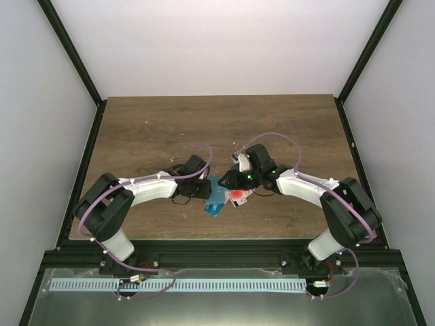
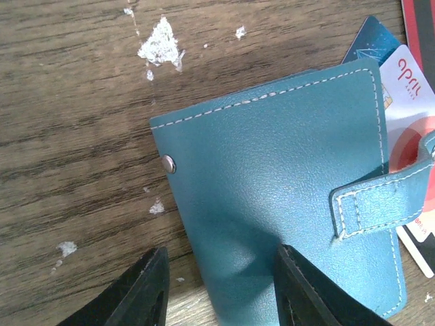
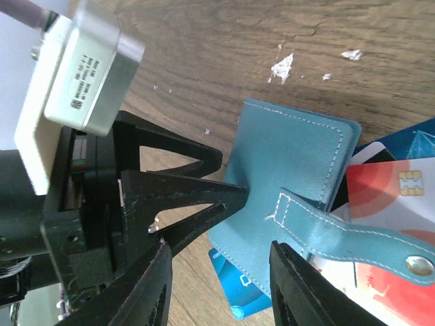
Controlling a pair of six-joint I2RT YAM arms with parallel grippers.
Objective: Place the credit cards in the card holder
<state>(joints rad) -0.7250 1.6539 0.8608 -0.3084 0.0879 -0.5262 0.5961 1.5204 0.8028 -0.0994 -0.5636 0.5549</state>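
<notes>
The teal card holder [image 1: 216,191] lies closed on the wood between both grippers, and it also shows in the left wrist view [image 2: 272,183] and the right wrist view [image 3: 292,163]. Its strap [image 3: 340,234] hangs loose and unsnapped. Cards stick out from under it: a white card with a red circle [image 2: 408,102], a blue card [image 3: 238,295], a red and white card [image 3: 397,197] and a red card [image 2: 420,20]. My left gripper [image 2: 221,299] is open, one finger over the holder's near corner and one over the table. My right gripper [image 3: 221,292] is open over the holder's edge and strap.
White flecks [image 2: 162,46] dot the wood table [image 1: 149,129]. The left arm's wrist camera box [image 3: 75,75] and black fingers [image 3: 204,193] sit close on the left of the right wrist view. Black frame rails [image 1: 80,156] bound the table's sides.
</notes>
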